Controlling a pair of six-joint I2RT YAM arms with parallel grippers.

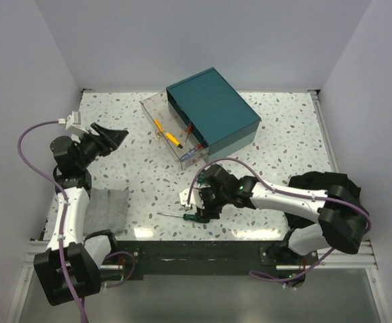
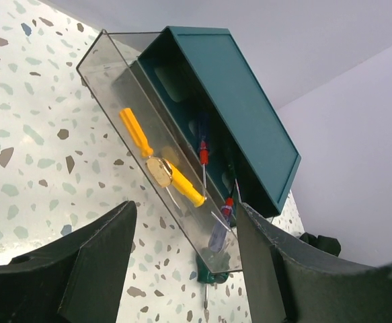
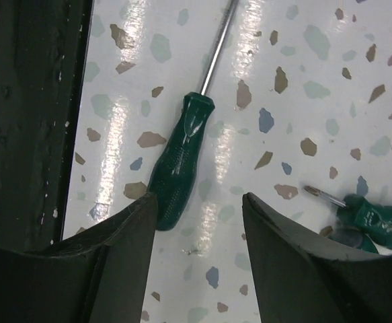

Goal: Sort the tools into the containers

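The teal box (image 1: 216, 111) stands at the far centre of the table (image 1: 283, 134). Its clear drawer (image 1: 152, 111) is pulled out on the box's left side, leaving the top open so that tools can be lowered in from above. Lying lengthwise in the drawer are a yellow screwdriver (image 2: 136, 132), a second yellow one (image 2: 182, 185), a red-handled one (image 2: 203, 153) and a blue-handled one (image 2: 219, 232). These count as sorted. The green screwdriver (image 3: 180, 165) is not yet sorted. It lies flat on the table on the near side of the box, with its shaft pointing away from the right wrist camera. The right gripper (image 3: 199, 202) hangs low over the butt of its handle, jaws apart and clamped on nothing. The handle sits off-centre, close against one finger, so a small sideways correction is probably required before closing. A second green-handled tool (image 3: 377, 222) lies just beside the other finger, partly hidden, and could be nudged on descent. The left gripper (image 1: 108, 138) is raised well to the left of the box and aimed at the drawer, with jaws apart and empty. This position appears chosen to leave the route from the green screwdriver to the drawer unobstructed. A grey cloth (image 1: 108, 205) lies near-left of the box and is not part of the sort.
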